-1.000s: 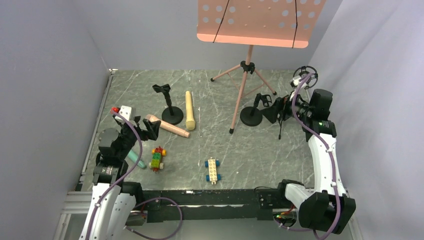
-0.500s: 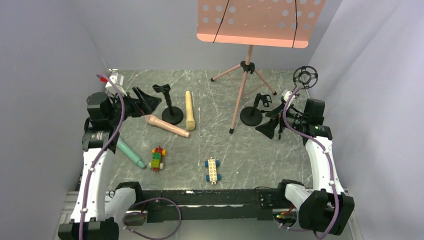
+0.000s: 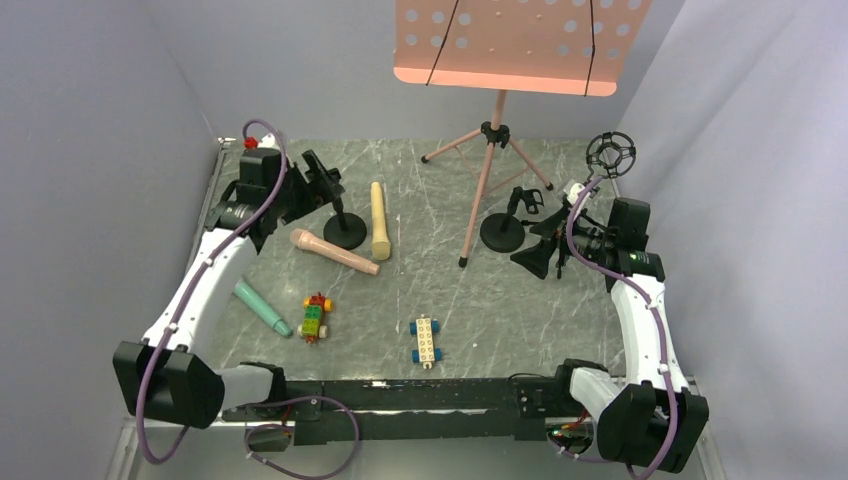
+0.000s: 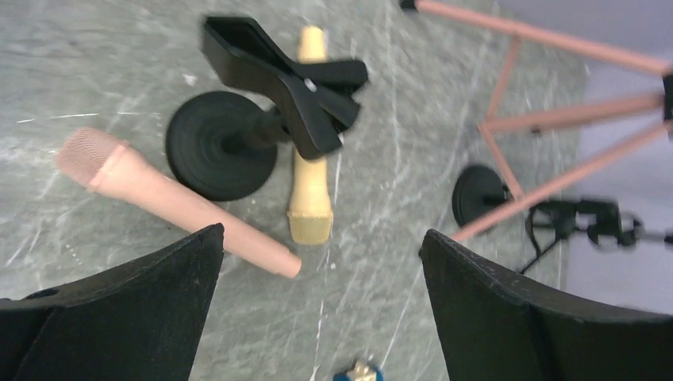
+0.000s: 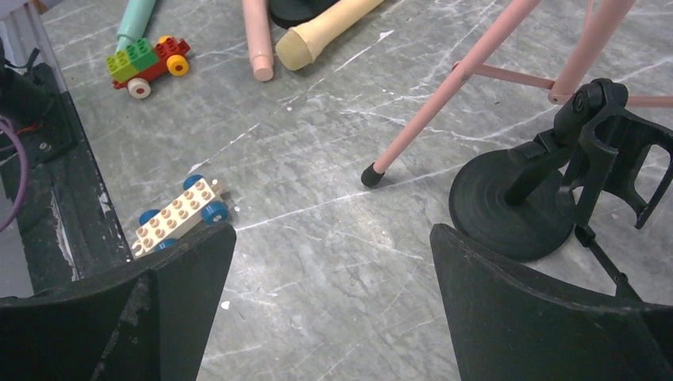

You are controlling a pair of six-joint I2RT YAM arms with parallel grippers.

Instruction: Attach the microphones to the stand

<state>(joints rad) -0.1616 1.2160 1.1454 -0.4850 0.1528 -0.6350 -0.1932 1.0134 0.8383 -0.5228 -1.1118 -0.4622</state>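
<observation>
Three microphones lie on the grey table: a pink one [image 3: 335, 252] [image 4: 171, 202], a pale yellow one [image 3: 379, 218] [image 4: 311, 171] and a teal one [image 3: 262, 307] at the front left. A black stand [image 3: 344, 233] with a clip [image 4: 294, 83] on top rises between the pink and yellow ones. My left gripper [image 3: 315, 188] [image 4: 321, 234] hovers open above that clip, holding nothing. A second black stand [image 3: 502, 233] [image 5: 508, 206] sits to the right, its clip empty. My right gripper [image 3: 540, 240] [image 5: 333, 232] hangs open just right of it, over bare table.
A pink music stand [image 3: 508, 45] on a tripod [image 3: 487, 165] fills the back middle. A thin stand with a ring mount [image 3: 610, 152] is at the far right. Two brick cars [image 3: 315, 316] [image 3: 426, 340] lie near the front. Grey walls close both sides.
My left arm has swung from the front left toward the back, to above the left stand's clip. The right gripper dropped slightly toward the front, then held still.
</observation>
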